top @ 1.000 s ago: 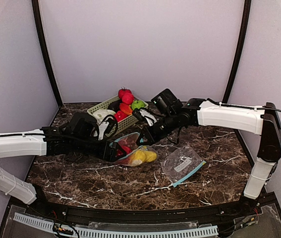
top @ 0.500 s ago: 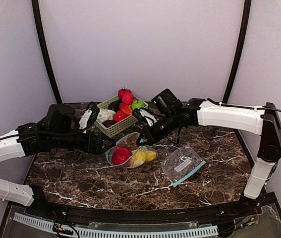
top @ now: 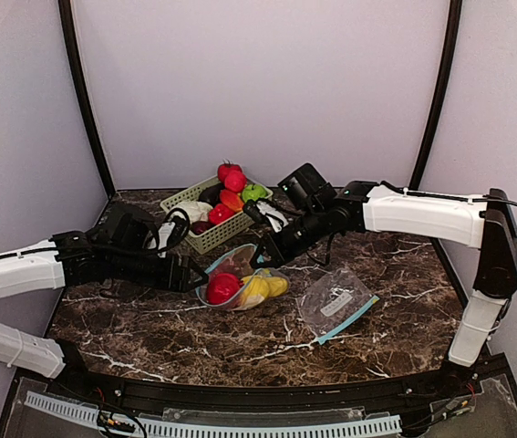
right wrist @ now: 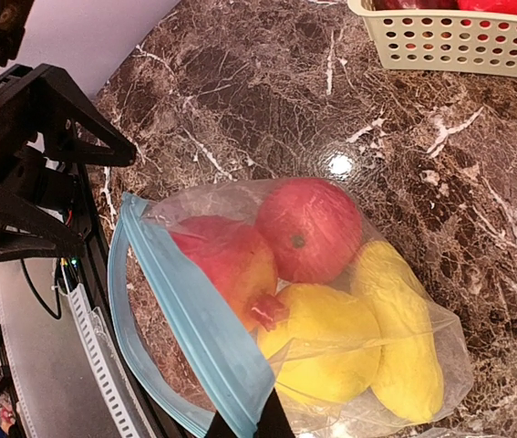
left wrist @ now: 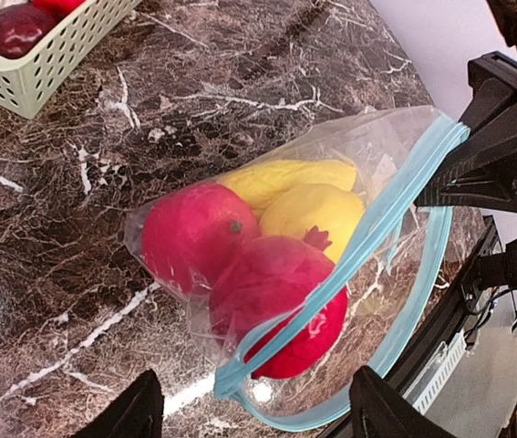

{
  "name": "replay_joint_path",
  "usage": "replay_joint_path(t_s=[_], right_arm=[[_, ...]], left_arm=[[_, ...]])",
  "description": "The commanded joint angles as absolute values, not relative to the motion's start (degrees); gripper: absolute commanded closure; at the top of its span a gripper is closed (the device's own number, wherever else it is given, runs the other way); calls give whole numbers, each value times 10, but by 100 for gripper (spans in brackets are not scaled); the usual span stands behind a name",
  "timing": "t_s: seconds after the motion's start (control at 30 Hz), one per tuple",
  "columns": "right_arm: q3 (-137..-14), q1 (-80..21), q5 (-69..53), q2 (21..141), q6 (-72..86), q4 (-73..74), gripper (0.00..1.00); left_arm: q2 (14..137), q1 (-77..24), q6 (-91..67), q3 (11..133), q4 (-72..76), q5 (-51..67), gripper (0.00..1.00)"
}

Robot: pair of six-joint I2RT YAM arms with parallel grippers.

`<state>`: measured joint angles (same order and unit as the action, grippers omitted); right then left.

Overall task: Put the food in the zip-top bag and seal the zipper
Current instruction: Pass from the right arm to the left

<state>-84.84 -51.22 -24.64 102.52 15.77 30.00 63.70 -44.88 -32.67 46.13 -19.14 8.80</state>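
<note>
Claw on the right (right wrist: 244, 422) is pinched closed on the blue zipper strip of the bag (left wrist: 372, 151), holding the mouth up off the desk (top: 149, 328). Left claw (left wrist: 258, 408) is spread wide with nothing between its fingers, low over the desk just in front of the bag's mouth.

Four pieces of food are in the bag: a red apple (left wrist: 190, 237), a red pomegranate (left wrist: 281, 306), a yellow lemon (left wrist: 313, 214) and a long yellow piece (left wrist: 285, 173) behind them. More food (top: 231, 190) sits in the basket (top: 205, 239) just behind the bag, so I judge the filling step is in hand, not the sealing.

The next move looks to call for the left claw to close on the near edge of the bag's mouth while the right one keeps the mouth open. The pomegranate lies right at the opening, crossed by the zipper strip, so it may need a push deeper before the zipper can meet.

Only the left wrist view shows that the left claw is empty, and both wrist views show the pinch on the strip. The top view alone shows the red, orange and green pieces in the basket, and a second flat bag (top: 336, 303) lying well apart to the right
</note>
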Motion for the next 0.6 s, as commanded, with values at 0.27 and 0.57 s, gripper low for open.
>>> replay_joint_path(t_s=[0.27, 0.57], right_arm=[[-846, -512, -252, 1006, 158, 288, 100], [-862, -511, -211, 1004, 149, 316, 100]], left_arm=[[698, -446, -313, 471, -179, 112, 52], [672, -446, -294, 523, -230, 113, 99]])
